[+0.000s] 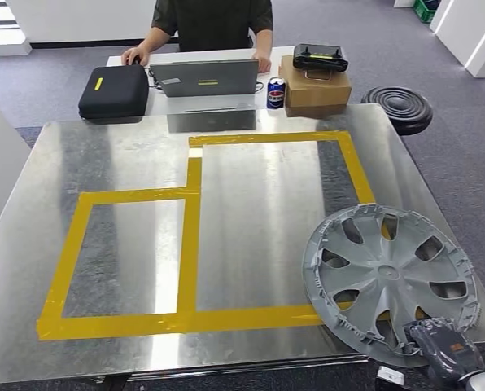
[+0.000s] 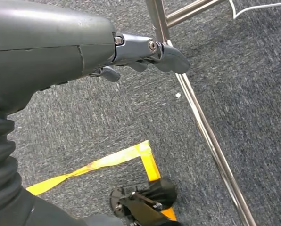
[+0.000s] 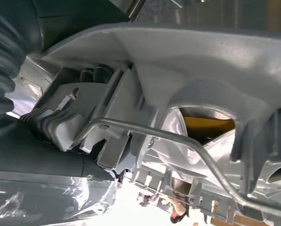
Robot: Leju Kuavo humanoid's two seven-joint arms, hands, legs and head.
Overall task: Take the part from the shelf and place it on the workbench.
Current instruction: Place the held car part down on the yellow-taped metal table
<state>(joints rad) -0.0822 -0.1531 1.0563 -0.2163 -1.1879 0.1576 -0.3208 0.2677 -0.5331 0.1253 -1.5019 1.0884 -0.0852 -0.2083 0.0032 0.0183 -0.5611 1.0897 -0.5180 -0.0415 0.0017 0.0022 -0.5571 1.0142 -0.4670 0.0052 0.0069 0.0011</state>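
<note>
While its right hand (image 1: 443, 349) grips the near rim of the grey wheel cover (image 1: 391, 277), the cover is held tilted over the metal workbench (image 1: 136, 163), overlapping the near right corner of the yellow tape outline (image 1: 190, 244). Its left hand (image 2: 146, 54) hangs over carpet, fingers loosely apart, holding nothing. Beyond the workbench, a person (image 1: 212, 20) sits at a laptop (image 1: 206, 77).

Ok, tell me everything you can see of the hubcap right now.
The hubcap is a round grey plastic wheel cover with spokes and oval openings, held tilted, inner side up, over the metal workbench at its near right corner, overlapping the yellow tape. A wire ring runs along its clipped rim. The right hand grips its near edge.
</note>
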